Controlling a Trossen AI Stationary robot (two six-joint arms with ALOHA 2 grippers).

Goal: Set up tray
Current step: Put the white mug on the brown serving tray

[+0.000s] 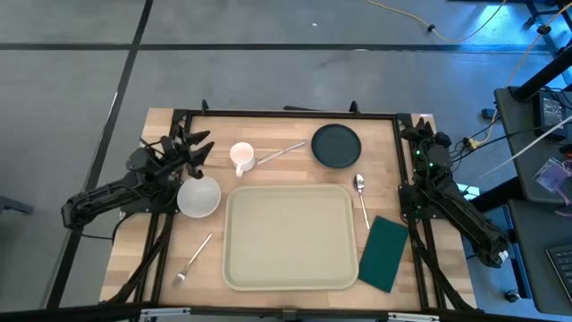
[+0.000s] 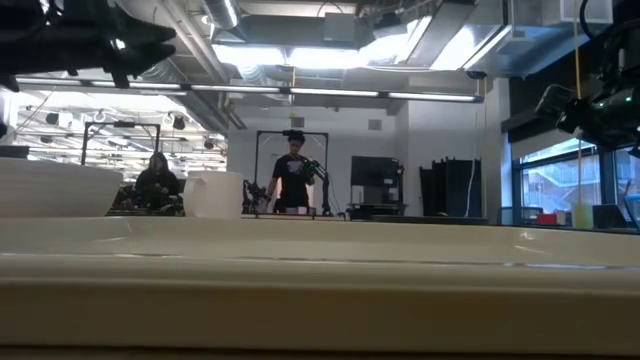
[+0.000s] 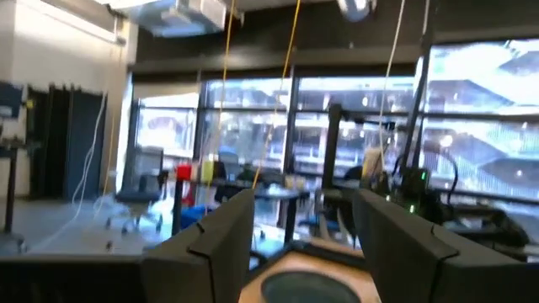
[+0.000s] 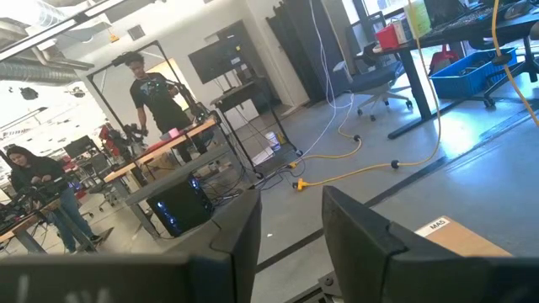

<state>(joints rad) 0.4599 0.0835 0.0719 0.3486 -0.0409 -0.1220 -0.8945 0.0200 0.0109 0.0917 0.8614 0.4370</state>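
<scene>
Tray (image 1: 290, 237) lying empty at table centre, near front edge. Bowl (image 1: 198, 196) sitting just off its left side. Left gripper (image 1: 198, 146) hovering above the bowl's far side, fingers spread, holding nothing. Right gripper (image 1: 413, 131) waiting at far right corner, fingers parted, empty.

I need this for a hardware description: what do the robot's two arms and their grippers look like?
Both arms are dark, nearly black, jointed links. The left gripper and the right gripper each have two blocky, angular dark fingers. Small green lights glow on the right arm.
</scene>
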